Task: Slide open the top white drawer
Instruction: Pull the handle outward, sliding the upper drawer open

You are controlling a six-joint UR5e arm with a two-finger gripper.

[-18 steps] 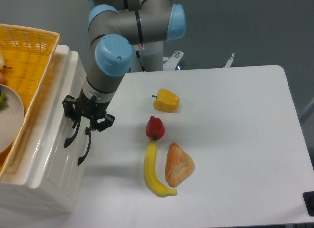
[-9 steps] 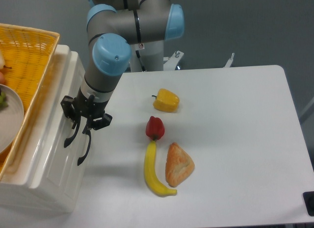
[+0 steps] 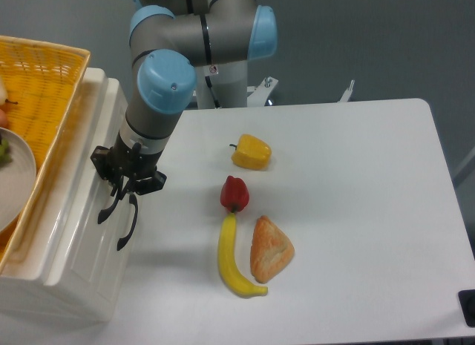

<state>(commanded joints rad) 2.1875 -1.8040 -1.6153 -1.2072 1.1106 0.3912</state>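
Bright, even light from overhead fills the scene. The white worktop (image 3: pixel 356 211) is nearly blown out, with only short, soft shadows under the banana (image 3: pixel 234 260) and peppers. A faint sheen shows on the glossy drawer (image 3: pixel 82 234) front. Focus is sharp throughout, with no motion blur and little edge distortion.

Drawer (image 3: pixel 78 234), beside pincer (image 3: pixel 125 188): glossy cream plastic; handle (image 3: pixel 128 225) below it, black, smooth. Basket (image 3: pixel 44 85), left side: woven wicker. Table (image 3: pixel 356 211): matt white. Peppers (image 3: pixel 234 194), banana (image 3: pixel 231 263): shiny.
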